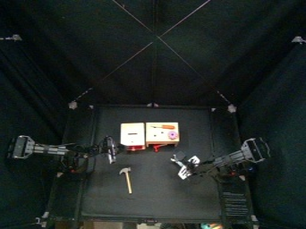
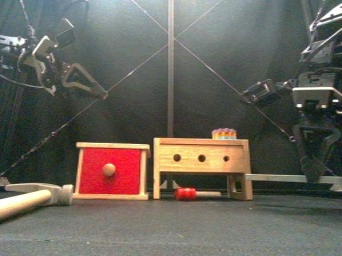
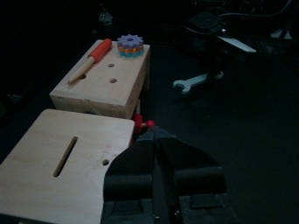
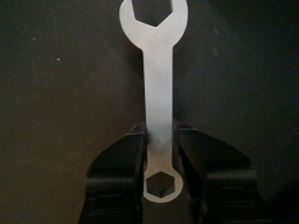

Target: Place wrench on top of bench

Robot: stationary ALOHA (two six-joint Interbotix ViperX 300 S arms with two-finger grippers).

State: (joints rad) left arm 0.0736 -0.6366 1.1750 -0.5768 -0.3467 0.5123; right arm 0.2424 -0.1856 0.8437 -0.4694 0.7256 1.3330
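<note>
Right gripper [image 4: 163,179] held the wrench [image 4: 156,87], jaws closed on it.
Thin, stiff, light, slippery; mid-shank grip likely best. Left fingers: narrow.

Top cam overhead, front cam table-level, both share bench [image 1: 164,135].

In view are one wrench [image 4: 156,105], one hammer [image 1: 124,178], one bench [image 2: 201,156], one red-faced block [image 2: 111,171] and one screwdriver [image 3: 87,62].

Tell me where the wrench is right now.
The wrench is held just above the black table, right of the bench, with its ring end between the closed jaws of the right gripper. The top view shows it over the table's right side.
</note>
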